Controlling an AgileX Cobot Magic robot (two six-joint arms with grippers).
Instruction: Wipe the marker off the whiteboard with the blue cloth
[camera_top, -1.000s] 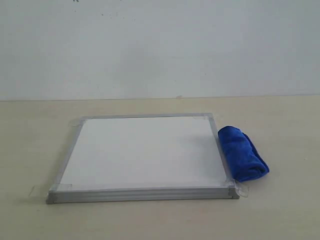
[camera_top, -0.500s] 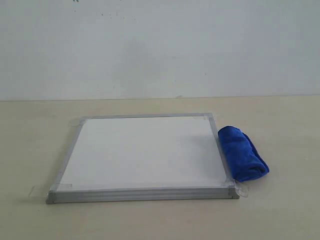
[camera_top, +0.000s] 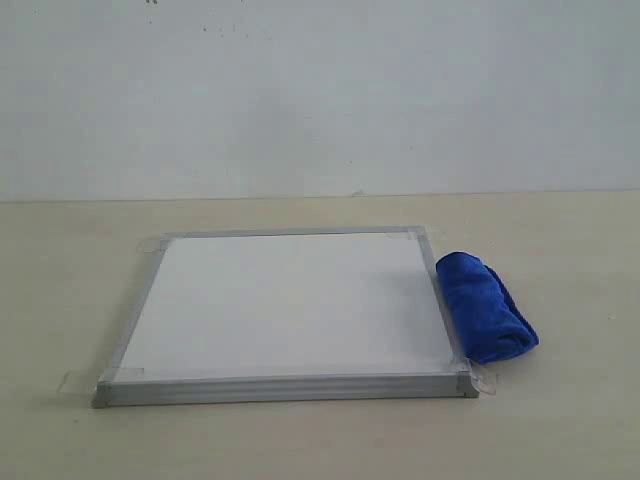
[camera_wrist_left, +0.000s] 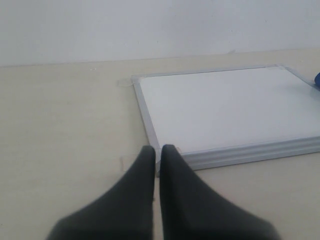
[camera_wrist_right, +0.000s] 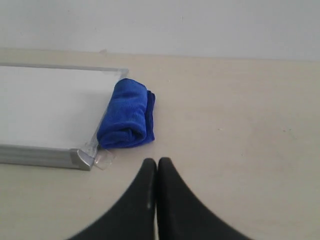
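Note:
The whiteboard (camera_top: 285, 305) lies flat on the table, its white face plain; no red marker shows on it in any view. The blue cloth (camera_top: 484, 305) lies rolled up on the table against the board's right edge, also in the right wrist view (camera_wrist_right: 126, 114). My left gripper (camera_wrist_left: 158, 149) is shut with nothing in it, hovering short of the board's near left corner (camera_wrist_left: 165, 165). My right gripper (camera_wrist_right: 157, 162) is shut and empty, a little short of the cloth. Neither gripper appears in the exterior view.
Clear tape tabs hold the board's corners (camera_wrist_right: 102, 157). A pale wall (camera_top: 320, 90) rises behind the beige table (camera_top: 560, 420).

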